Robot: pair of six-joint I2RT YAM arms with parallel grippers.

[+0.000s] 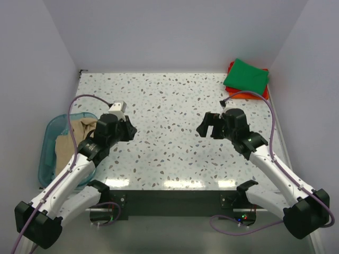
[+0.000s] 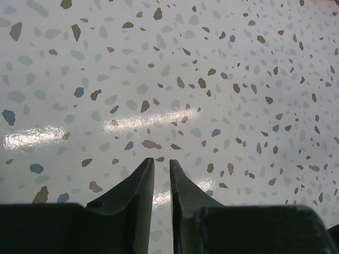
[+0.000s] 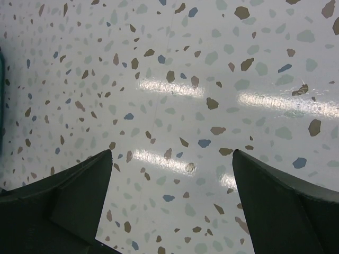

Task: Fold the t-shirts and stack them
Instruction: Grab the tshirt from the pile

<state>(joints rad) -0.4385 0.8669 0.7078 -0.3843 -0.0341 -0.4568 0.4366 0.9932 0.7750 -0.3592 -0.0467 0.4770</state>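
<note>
the crumpled tan cotton t-shirt (image 1: 79,133) lies in the translucent teal plastic basket (image 1: 48,145) at left, likely next for folding, so over the speckled tabletop (image 1: 169,103) the left fingers (image 2: 142,182) hover nearly pressed together, the right fingers (image 3: 87,182) spread wide.

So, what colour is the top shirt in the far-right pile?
Green folded cotton t-shirt, clearest in the top external view.

Table (image 1: 169,100): white terrazzo top, brown and blue flecks. Walls (image 1: 169,32): plain, pale, on left, far, right. Glare patches (image 1: 180,183) along near edge.
</note>
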